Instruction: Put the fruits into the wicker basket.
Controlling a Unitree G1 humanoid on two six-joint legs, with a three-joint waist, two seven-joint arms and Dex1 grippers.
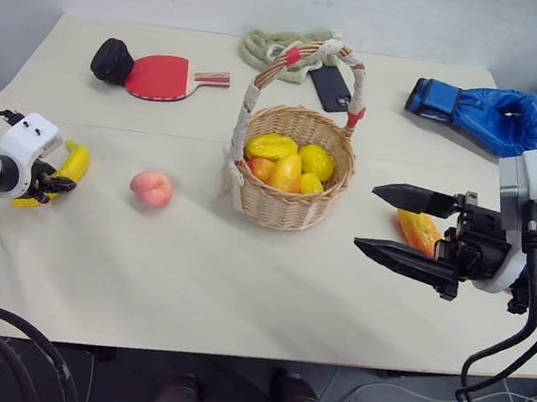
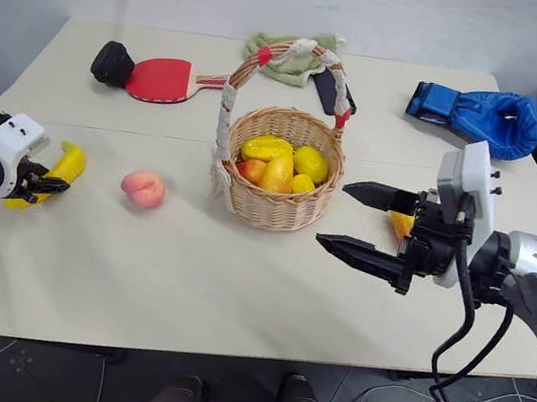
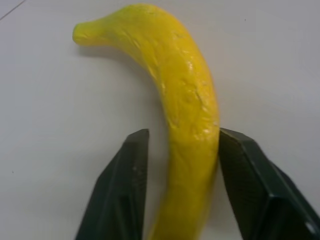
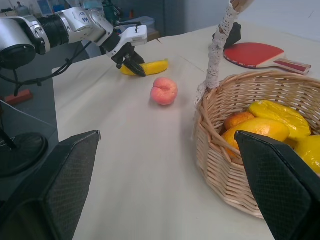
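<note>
A long yellow banana [image 3: 190, 115] lies on the cream table at the far left, and my left gripper [image 1: 57, 185] is closing on its lower half, one black finger on each side. A pink-orange peach [image 1: 151, 188] rests on the table between the banana and the wicker basket [image 1: 287, 209]. The basket stands mid-table with its tall handle up and holds several yellow and orange fruits. An orange-yellow fruit [image 1: 418, 228] lies right of the basket, partly hidden behind my right gripper [image 1: 367, 216]. That gripper hovers open and empty, pointing toward the basket.
At the back of the table lie a red ping-pong paddle [image 1: 161, 76] beside a black object [image 1: 112, 60], a green cloth [image 1: 271, 48], a black phone [image 1: 329, 87] and a blue boxing glove [image 1: 484, 114]. The table's front edge [image 1: 226, 351] runs close below.
</note>
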